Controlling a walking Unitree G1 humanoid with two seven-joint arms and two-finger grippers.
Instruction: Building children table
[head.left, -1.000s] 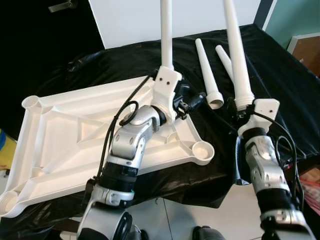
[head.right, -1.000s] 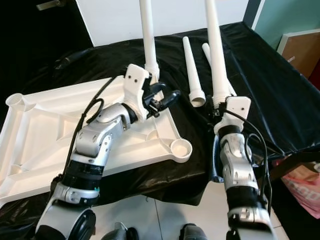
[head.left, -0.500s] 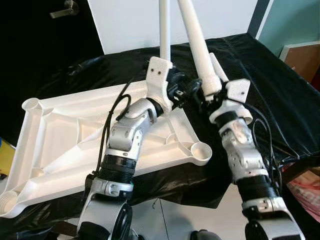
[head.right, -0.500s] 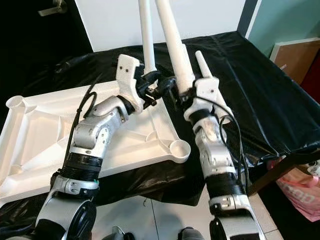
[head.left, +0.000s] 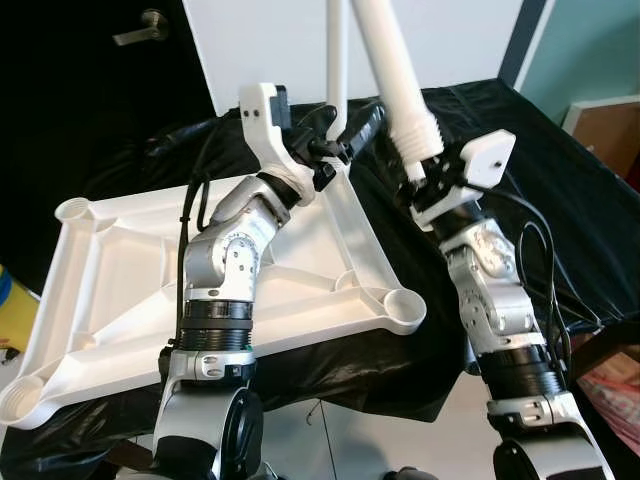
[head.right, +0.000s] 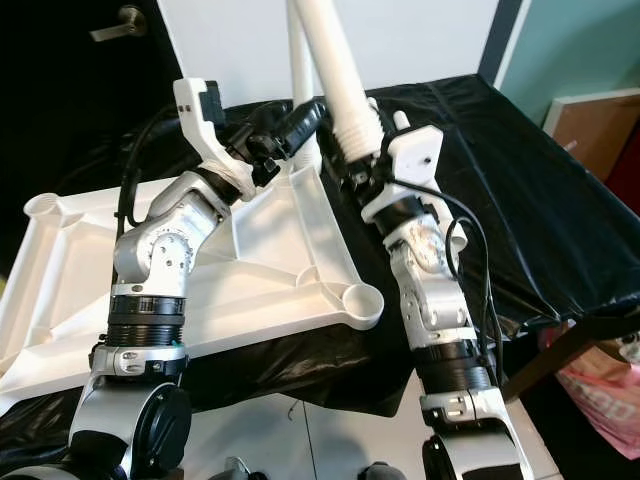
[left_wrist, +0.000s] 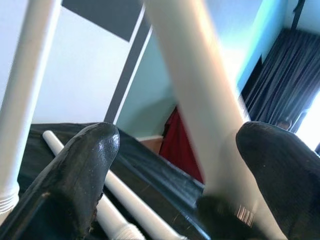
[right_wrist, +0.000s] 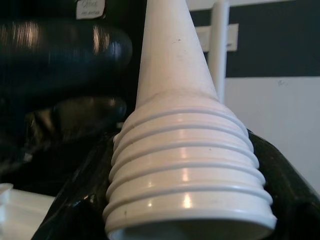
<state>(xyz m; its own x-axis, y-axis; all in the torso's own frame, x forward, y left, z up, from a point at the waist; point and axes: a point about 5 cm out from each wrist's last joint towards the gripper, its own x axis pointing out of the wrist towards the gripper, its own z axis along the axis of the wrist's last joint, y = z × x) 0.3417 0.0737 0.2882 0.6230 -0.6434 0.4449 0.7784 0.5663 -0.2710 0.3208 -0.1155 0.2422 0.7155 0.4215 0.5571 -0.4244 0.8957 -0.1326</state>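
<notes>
Right gripper (head.left: 425, 172) jaws clenched on ribbed threaded end of white tapered plastic leg (head.left: 392, 62); left gripper (head.left: 345, 125) jaws released beside it, above white ribbed plastic tabletop (head.left: 120, 270).

A white table leg (right_wrist: 187, 165) sits close to the lens, its ribbed threaded end nearest, clamped between the right end effector's black fingers (right_wrist: 280, 195). Beyond it stands a second, thinner white leg (right_wrist: 218, 45) against a white wall (right_wrist: 270, 110) with a dark band above.

Both table legs (head.left: 395, 70) cropped above
</notes>
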